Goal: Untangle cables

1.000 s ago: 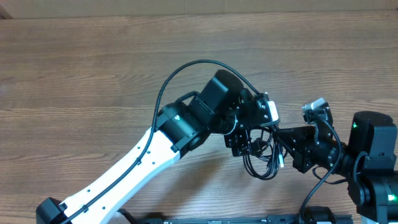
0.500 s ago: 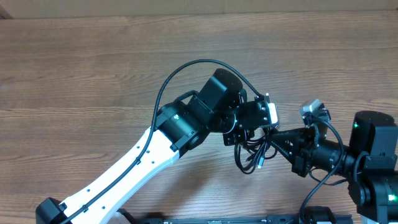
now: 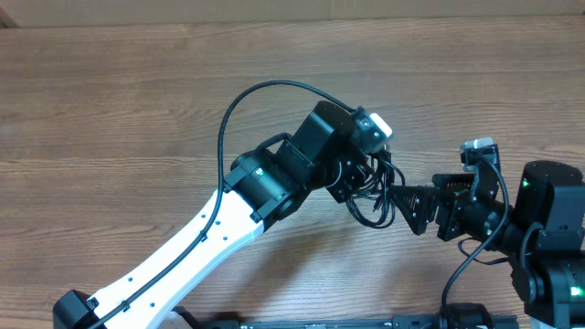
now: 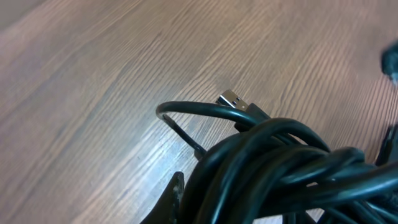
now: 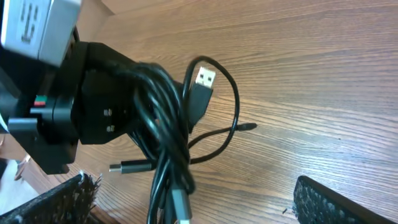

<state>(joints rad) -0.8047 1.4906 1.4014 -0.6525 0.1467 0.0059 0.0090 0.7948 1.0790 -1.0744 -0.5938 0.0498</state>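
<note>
Knot's in the left gripper (image 3: 364, 183), now the right gripper (image 3: 408, 208) needs one end

The left one is pinched tight on the cables (image 3: 377, 208), which hang as one bunch over the table (image 3: 110, 91), right of its middle, toward the near edge. The right one sits just beside them, jaws spread wide, holding nothing. I'd go for the loose USB plug (image 5: 205, 78) sticking out: grab just behind it and pull away slowly so loops don't cinch.

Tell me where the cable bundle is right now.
Overhead, the cables are bunched right of the table's centre, clamped in the left fingers, just short of the open right fingers.
</note>
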